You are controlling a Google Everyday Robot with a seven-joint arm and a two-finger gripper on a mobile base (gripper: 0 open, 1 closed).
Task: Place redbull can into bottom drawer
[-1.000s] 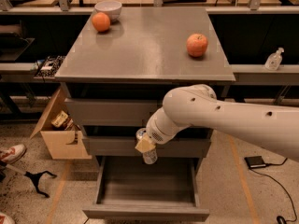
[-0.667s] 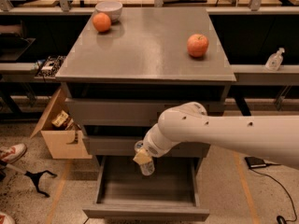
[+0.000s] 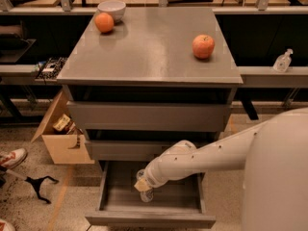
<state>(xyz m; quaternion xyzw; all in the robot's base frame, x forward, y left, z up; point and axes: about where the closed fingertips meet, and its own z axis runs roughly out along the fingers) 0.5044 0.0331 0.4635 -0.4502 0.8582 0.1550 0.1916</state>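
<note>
The bottom drawer (image 3: pixel 150 219) of the grey cabinet is pulled open, a wide shallow grey tray. My white arm reaches in from the right and bends down into it. My gripper (image 3: pixel 143 185) is inside the drawer on its left side, shut on the redbull can (image 3: pixel 147 195). The silvery can is held roughly level, its underside at or just above the drawer floor. The gripper covers the can's middle.
The two upper drawers (image 3: pixel 149 115) are closed. On the cabinet top are an orange fruit (image 3: pixel 104 22), a white bowl (image 3: pixel 111 8) and another orange fruit (image 3: pixel 203 46). A cardboard box (image 3: pixel 60 141) and a shoe (image 3: pixel 12 158) are on the floor at left. A bottle (image 3: pixel 282 60) stands at right.
My arm has lowered and moved left. The can went from the height of the middle drawer front down into the open bottom drawer.
</note>
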